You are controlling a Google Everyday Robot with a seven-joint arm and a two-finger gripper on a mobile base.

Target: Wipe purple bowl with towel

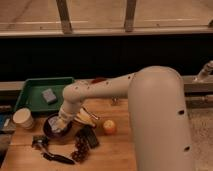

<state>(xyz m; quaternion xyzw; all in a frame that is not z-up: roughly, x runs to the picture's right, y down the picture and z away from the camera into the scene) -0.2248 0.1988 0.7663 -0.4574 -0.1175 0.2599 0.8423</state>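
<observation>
Wooden tabletop below a dark wall and window rails: that is where we find the round purple bowl (51, 131), near the table's left edge. The white two-finger gripper (61, 123) reaches down into the bowl from above and to the right. It is shut; whether it is closed on anything thin, we cannot tell. A light patch under its tip may be the pale cloth towel (58, 127), but we cannot separate it from the gripper's own casing. We judge the wiping step is in hand; the next move calls for a sweep round the bowl's inside, pressing lightly so the bowl does not slide. Right of the gripper lie a yellow banana (86, 118) and a round orange fruit (109, 127); behind it sits a green plastic tray (31, 88). The arm hides the bowl's right rim.
</observation>
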